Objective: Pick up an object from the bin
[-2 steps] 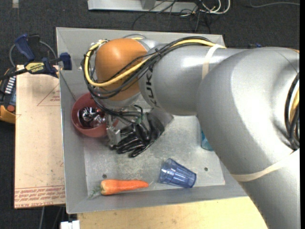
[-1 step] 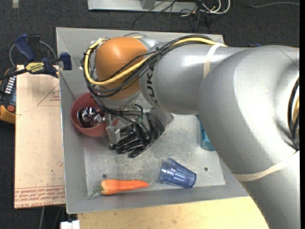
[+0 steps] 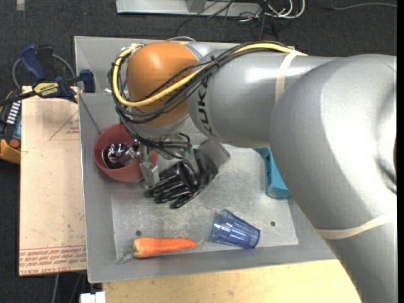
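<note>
Gripper (image 3: 146, 164): low at the right rim of the red bowl (image 3: 117, 171); whether the jaws are spread or pressed together cannot be told
Nearest thing: black glove (image 3: 183, 180), just right of the bowl, hard beside the gripper; contact unclear
Glove axis: slants from the bowl up to the right
Others: carrot (image 3: 165, 246), blue cup (image 3: 235, 230); below the bowl, well apart

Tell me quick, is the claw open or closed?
Claw: cannot be told. It sits low between the red bowl and the black glove.
</note>
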You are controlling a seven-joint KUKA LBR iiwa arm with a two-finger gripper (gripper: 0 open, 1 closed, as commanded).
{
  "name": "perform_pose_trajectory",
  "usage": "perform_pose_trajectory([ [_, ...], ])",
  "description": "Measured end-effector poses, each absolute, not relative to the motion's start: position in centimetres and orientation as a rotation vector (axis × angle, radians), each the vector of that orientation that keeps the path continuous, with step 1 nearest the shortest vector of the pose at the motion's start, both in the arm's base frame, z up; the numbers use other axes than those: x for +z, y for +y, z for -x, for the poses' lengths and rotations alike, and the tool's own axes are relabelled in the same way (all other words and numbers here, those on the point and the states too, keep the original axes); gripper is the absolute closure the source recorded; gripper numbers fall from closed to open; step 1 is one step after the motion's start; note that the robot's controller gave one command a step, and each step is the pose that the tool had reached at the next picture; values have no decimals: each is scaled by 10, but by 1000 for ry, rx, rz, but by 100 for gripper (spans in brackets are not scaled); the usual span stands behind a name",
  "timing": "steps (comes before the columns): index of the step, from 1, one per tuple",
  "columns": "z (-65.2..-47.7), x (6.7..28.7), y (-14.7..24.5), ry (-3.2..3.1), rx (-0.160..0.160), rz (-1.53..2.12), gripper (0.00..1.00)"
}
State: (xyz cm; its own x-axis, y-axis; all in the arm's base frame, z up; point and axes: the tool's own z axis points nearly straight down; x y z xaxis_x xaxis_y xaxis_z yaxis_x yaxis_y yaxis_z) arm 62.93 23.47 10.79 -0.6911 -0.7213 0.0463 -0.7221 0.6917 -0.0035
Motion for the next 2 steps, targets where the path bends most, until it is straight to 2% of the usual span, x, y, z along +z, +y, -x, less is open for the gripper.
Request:
perform_pose_trajectory([
  [2, -631, 145, 235, -2857, 34, -1215, 100],
])
